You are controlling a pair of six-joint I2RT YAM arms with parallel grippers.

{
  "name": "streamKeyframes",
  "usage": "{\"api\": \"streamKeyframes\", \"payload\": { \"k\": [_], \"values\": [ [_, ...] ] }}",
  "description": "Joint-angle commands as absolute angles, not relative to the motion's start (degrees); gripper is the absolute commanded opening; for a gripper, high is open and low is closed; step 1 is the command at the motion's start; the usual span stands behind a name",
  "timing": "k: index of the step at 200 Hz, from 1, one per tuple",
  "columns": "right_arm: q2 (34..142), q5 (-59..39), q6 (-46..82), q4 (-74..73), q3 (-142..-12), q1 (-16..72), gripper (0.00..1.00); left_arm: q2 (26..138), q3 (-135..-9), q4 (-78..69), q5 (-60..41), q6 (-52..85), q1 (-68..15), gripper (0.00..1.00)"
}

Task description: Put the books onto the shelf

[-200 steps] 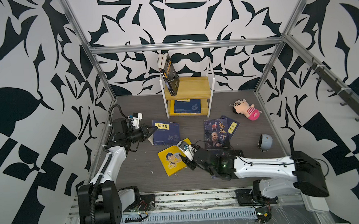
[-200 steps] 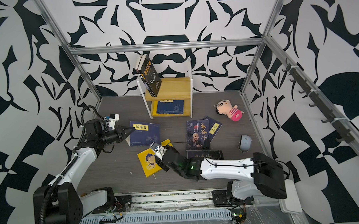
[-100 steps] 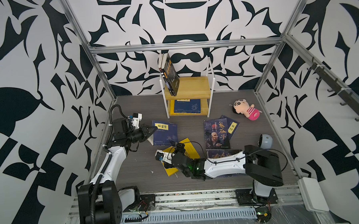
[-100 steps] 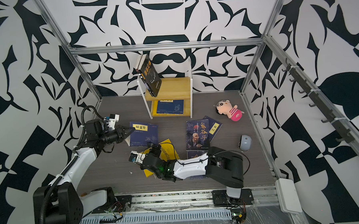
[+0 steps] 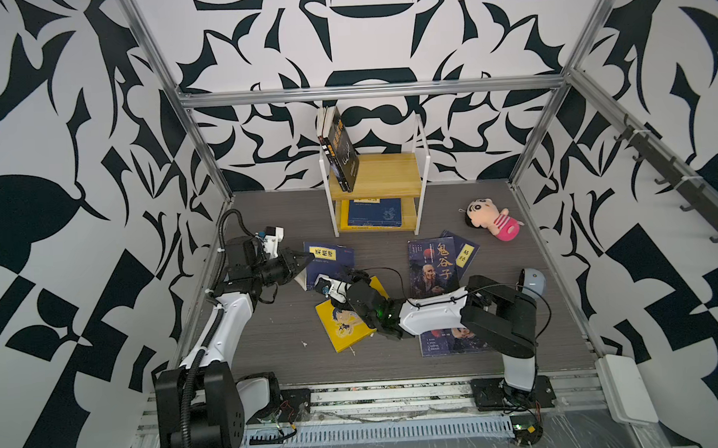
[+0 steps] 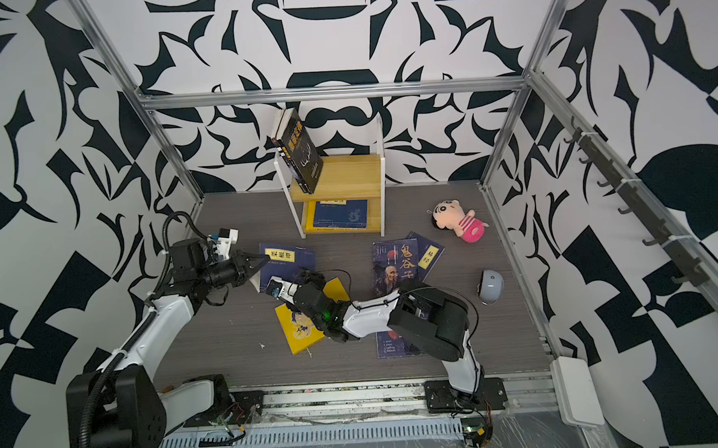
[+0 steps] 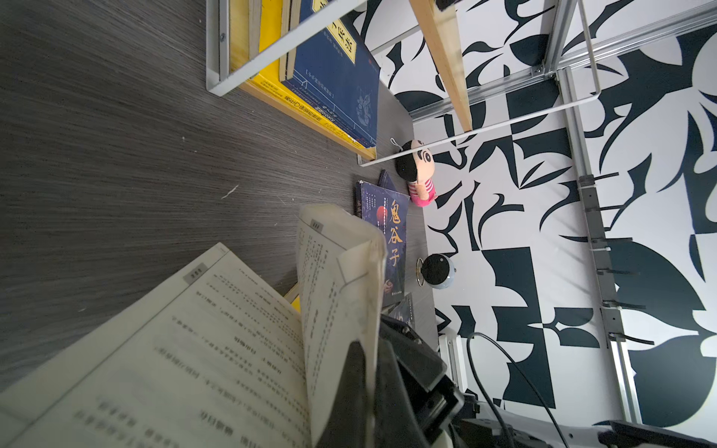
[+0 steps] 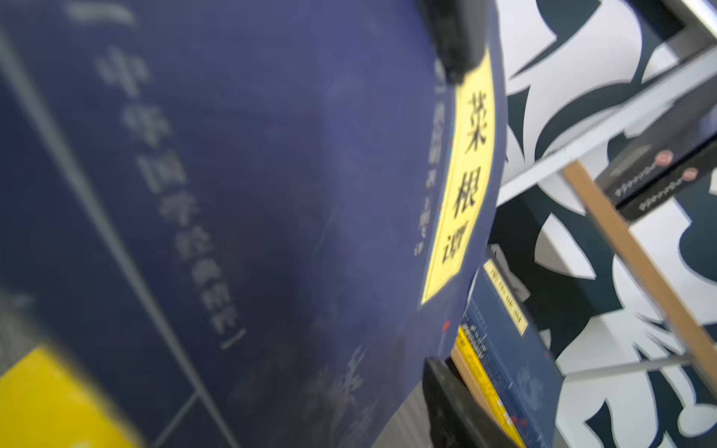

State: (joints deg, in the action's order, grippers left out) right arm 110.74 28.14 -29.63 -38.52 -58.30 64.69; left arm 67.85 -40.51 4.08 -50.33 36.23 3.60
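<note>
A navy book [image 5: 336, 259] with a yellow label lies on the floor left of centre, its cover edge lifted. My left gripper [image 5: 309, 257] is shut on that lifted cover and some pages [image 7: 337, 271]. My right gripper [image 5: 317, 280] reaches across to the book's near corner and is open. One finger [image 8: 458, 411] stands just clear of the cover [image 8: 271, 194]; the other is low at its edge. The shelf [image 5: 382, 174] stands at the back, with two black books [image 5: 341, 151] leaning on top and a navy one [image 5: 373, 214] below. A yellow book [image 5: 343, 323] and portrait books [image 5: 434, 263] lie on the floor.
A pink-striped plush doll [image 5: 492, 223] lies at the back right. A round grey-white object [image 5: 532, 282] sits by the right wall. Another dark book [image 5: 450, 343] lies under my right arm. Metal frame posts line the enclosure.
My right gripper has moved back, a little left and down, from over the yellow book to the navy book's near corner. The left gripper has kept its hold and stayed put.
</note>
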Motion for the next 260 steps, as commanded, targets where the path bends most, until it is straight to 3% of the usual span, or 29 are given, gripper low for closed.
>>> {"api": "streamKeyframes", "payload": {
  "k": [1, 5, 11, 27, 44, 57, 68, 160, 182, 190, 238, 260],
  "values": [
    [109.3, 24.4, -29.1, -42.0, -60.3, 64.1, 0.43, 66.5, -41.6, 4.0, -51.3, 36.3, 3.8, 0.00],
    [109.3, 24.6, -29.4, -41.9, -60.3, 64.0, 0.19, 66.5, -41.7, 4.2, -51.2, 36.2, 3.8, 0.00],
    [109.3, 25.2, -30.0, -42.6, -60.1, 64.1, 0.00, 66.5, -41.8, 4.3, -51.2, 36.2, 3.8, 0.00],
    [108.4, 24.7, -31.2, -43.4, -58.3, 64.2, 0.00, 66.2, -41.9, 4.4, -50.6, 36.1, 3.8, 0.01],
    [106.8, 24.1, -31.5, -41.8, -56.8, 64.0, 0.00, 65.7, -42.2, 5.9, -50.2, 34.6, 4.2, 0.42],
    [105.0, 24.1, -32.0, -39.4, -56.0, 64.0, 0.00, 65.4, -42.4, 6.6, -50.8, 32.9, 4.9, 0.57],
    [103.2, 24.7, -32.5, -37.2, -55.1, 64.1, 0.00, 65.4, -42.5, 6.8, -51.4, 29.9, 5.4, 0.64],
    [86.8, 30.5, -39.5, -16.1, -52.1, 62.2, 0.00, 63.6, -45.7, 21.3, -43.9, 12.0, 8.6, 0.84],
    [83.6, 30.7, -42.4, -11.6, -52.9, 60.2, 0.00, 63.3, -46.3, 22.8, -39.8, 9.2, 8.6, 0.84],
    [82.7, 30.4, -43.7, -10.5, -53.4, 59.4, 0.00, 63.1, -46.6, 23.6, -38.4, 8.3, 8.6, 0.90],
    [83.2, 31.4, -49.9, -1.6, -60.5, 53.6, 0.00, 62.1, -46.9, 25.4, -35.4, 4.8, 8.2, 1.00],
    [85.6, 32.9, -51.2, 0.1, -64.2, 51.5, 0.00, 61.4, -47.0, 26.6, -37.2, 3.1, 8.2, 0.99]
  ]
}}
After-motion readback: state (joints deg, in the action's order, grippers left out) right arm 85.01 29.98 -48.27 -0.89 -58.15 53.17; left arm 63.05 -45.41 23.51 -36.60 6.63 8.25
